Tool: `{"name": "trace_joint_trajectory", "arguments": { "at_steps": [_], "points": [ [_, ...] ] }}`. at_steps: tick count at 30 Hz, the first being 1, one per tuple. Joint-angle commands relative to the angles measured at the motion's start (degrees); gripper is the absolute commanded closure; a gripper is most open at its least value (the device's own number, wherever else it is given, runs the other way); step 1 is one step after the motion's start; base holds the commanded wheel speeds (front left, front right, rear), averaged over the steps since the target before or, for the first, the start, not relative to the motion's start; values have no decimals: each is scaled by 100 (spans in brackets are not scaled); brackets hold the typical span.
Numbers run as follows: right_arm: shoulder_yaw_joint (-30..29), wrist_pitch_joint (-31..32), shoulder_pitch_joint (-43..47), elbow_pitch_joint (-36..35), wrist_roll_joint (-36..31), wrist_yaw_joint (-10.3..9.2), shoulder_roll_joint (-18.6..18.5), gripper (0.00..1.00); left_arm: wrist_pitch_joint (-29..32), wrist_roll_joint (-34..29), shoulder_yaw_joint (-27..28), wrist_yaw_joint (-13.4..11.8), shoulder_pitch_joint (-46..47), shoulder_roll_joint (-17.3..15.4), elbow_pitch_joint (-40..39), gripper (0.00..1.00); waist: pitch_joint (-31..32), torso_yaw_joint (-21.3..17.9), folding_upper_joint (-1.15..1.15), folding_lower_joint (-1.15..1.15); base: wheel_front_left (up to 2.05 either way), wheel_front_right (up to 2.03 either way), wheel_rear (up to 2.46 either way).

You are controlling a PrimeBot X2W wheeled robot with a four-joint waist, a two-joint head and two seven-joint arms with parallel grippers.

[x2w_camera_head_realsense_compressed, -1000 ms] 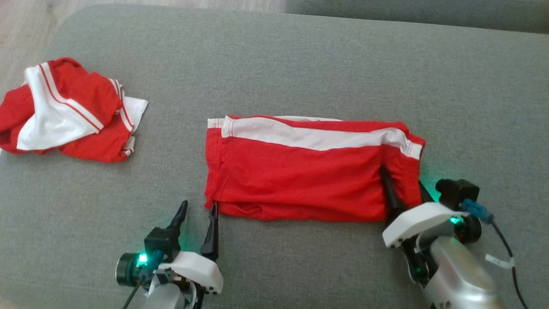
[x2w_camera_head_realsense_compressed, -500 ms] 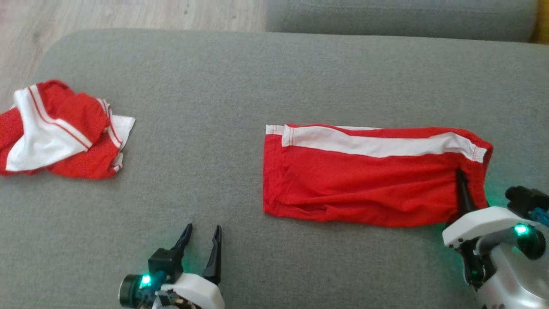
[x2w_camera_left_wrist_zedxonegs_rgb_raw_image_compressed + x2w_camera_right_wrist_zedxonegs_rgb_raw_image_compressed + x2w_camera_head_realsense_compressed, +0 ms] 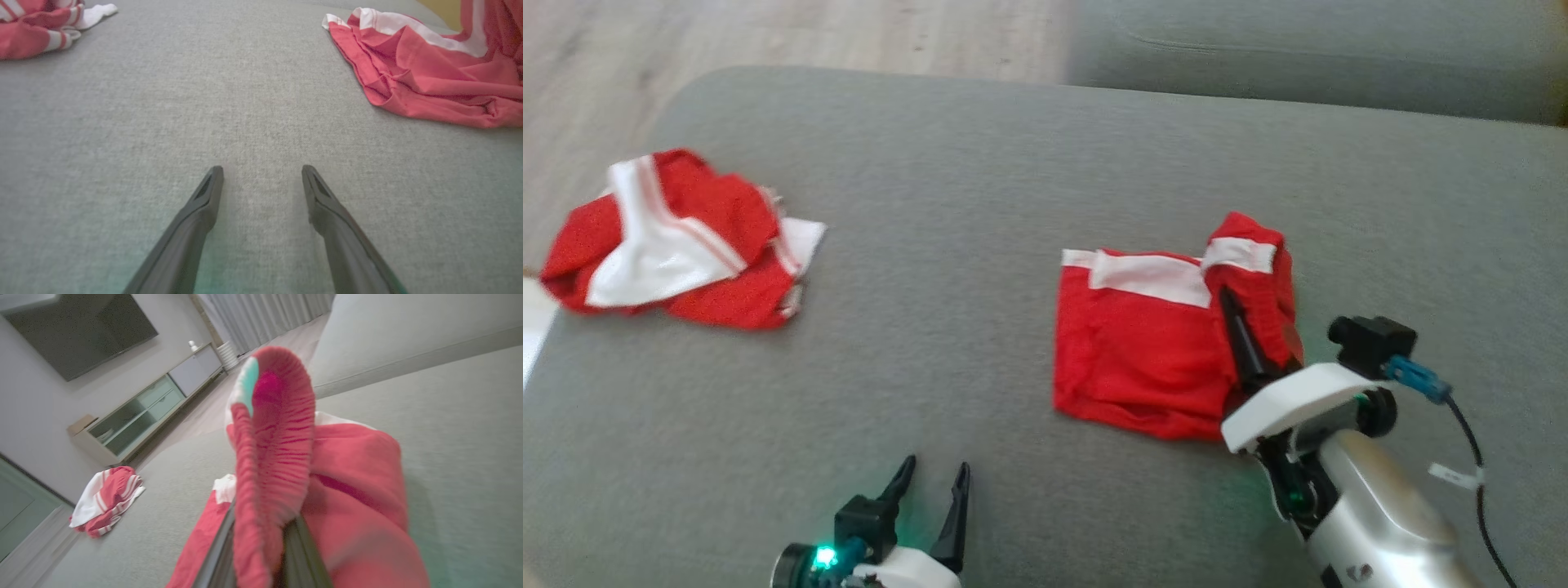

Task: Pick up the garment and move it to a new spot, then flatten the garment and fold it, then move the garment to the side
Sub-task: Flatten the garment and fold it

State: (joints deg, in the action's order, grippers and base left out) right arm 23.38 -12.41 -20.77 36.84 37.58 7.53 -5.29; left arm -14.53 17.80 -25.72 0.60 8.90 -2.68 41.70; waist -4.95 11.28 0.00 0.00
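Note:
The garment [image 3: 1143, 351] is a pair of red shorts with a white stripe, lying on the grey couch seat [image 3: 980, 180]. Its right end is lifted and curled back over the rest. My right gripper [image 3: 1232, 304] is shut on that elastic end, which stands up between the fingers in the right wrist view as a ribbed red band [image 3: 278, 437]. My left gripper [image 3: 935, 467] hovers open and holds nothing near the front edge, left of the garment. In the left wrist view its gripper [image 3: 262, 169] points at bare seat, with the garment [image 3: 429, 81] at upper right.
A second crumpled red and white garment [image 3: 678, 237] lies at the seat's far left, close to the edge. Wooden floor [image 3: 768, 33] lies beyond the seat's rounded left corner. Another grey cushion [image 3: 1298, 49] sits at the back right.
The right gripper has shut on the garment's right end and carried it up and leftward, so the cloth doubles over. The head camera has shifted. The left gripper stays open.

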Motion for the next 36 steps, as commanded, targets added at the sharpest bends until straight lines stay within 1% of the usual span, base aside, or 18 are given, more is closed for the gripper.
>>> {"name": "trace_joint_trajectory", "arguments": {
  "at_steps": [1, 4, 5, 6, 8, 11, 14, 17, 19, 20, 23, 25, 27, 29, 33, 36],
  "points": [
    [126, -11, -238, -129, 17, -4, 73, 100, -47, 46, 116, 22, 45, -20, -98, 0, 22, 279, 0, 0, 0, 0, 0],
    [140, 10, -373, 236, -121, -4, 153, 100, -47, 84, 38, -14, 10, -20, -79, 0, 19, 608, 0, 0, 0, 0, 0],
    [148, 22, -423, 380, -192, -4, 174, 54, -47, 78, 30, -23, -2, -20, -66, 0, 16, 710, 0, 0, 0, 0, 0],
    [173, 3, -471, 454, -221, -4, 194, 0, -47, 68, 33, -30, -12, -20, -57, 0, 9, 799, 0, 0, 0, 0, 0],
    [263, -29, -511, 526, -174, -4, 222, 0, -47, 50, 85, -53, -48, -20, -61, 0, 7, 906, 0, 0, 0, 0, 0],
    [417, -116, -528, 511, -105, -4, 236, 0, -47, 14, 193, -85, -111, -20, -88, 0, 14, 941, 0, 0, 0, 0, 0],
    [537, -189, -483, 474, -74, -4, 239, 0, -47, -12, 347, -113, -147, -20, -161, 0, 63, 837, 0, 0, 0, 0, 0],
    [433, -241, -429, 448, -247, -4, 224, 0, -47, -100, 507, -123, -136, -20, -352, 0, 111, 639, 0, 0, 0, 0, 0],
    [202, -253, -388, 357, -521, -4, 143, 0, -47, -189, 620, -150, -114, -20, -540, 0, 136, 479, 0, 0, 0, 0, 0],
    [202, -253, -388, 357, -521, -4, 143, 0, -47, -189, 620, -150, -114, -20, -540, 0, 136, 479, 0, 0, 0, 0, 0],
    [-468, -256, -187, -26, -1171, -4, 31, 0, -47, -372, 780, -189, -82, -20, -856, 0, 165, 243, 0, 0, 0, 0, 0],
    [-970, -257, 43, -293, -1621, -4, 43, 0, -47, -525, 887, -211, -69, -22, -1068, 0, 199, 96, 0, 0, 0, 0, 0],
    [-1341, -257, 281, -542, -2095, -4, 78, 0, -47, -684, 998, -233, -83, -34, -1288, 0, 237, -35, 0, 0, 0, 0, 0],
    [-1641, -258, 508, -692, -2412, -4, 128, 0, -47, -817, 1102, -238, -142, -45, -1467, 0, 281, -149, 0, 0, 0, 0, 0],
    [-1995, -258, 900, -866, -2776, -4, 204, 0, -47, -1008, 1314, -254, -379, -53, -1725, 0, 412, -335, 0, 0, 0, 0, 0],
    [-2106, -258, 1220, -905, -2943, -4, 233, 0, -47, -1148, 1432, -214, -696, -48, -1935, 0, 499, -445, 0, 0, 0, 0, 0]
  ]
}}
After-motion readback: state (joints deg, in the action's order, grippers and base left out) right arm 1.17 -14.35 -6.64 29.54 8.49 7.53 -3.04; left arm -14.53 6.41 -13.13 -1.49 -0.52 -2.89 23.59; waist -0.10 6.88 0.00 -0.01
